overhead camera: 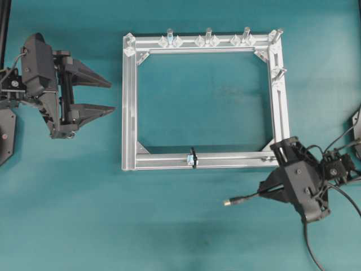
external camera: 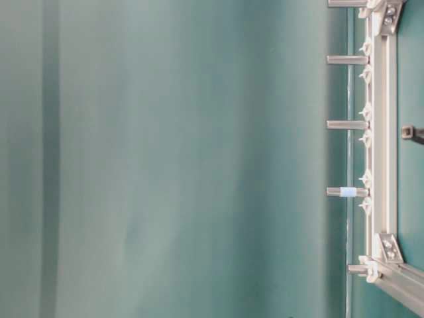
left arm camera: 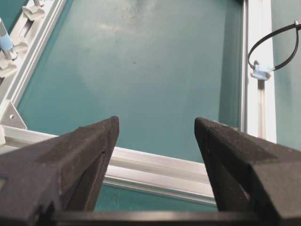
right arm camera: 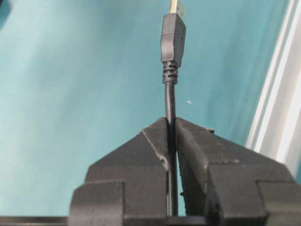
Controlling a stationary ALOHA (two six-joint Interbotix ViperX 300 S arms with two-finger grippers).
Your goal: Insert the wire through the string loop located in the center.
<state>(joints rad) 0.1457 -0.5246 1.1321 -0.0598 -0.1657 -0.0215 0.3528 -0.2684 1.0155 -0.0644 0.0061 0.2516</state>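
Below the frame's [overhead camera: 128, 107] near bar, wire [overhead camera: 245, 198] clamped in right gripper [overhead camera: 269, 191], not yet through string loop [overhead camera: 193, 157]; left gripper [overhead camera: 96, 96] wide open, empty.

Black arms — wedge-shaped fingers [left arm camera: 89, 155]

No lettering, label, brand or number can be read on the square silver aluminium frame [overhead camera: 129, 107]; any tiny marks there may be lost to blur
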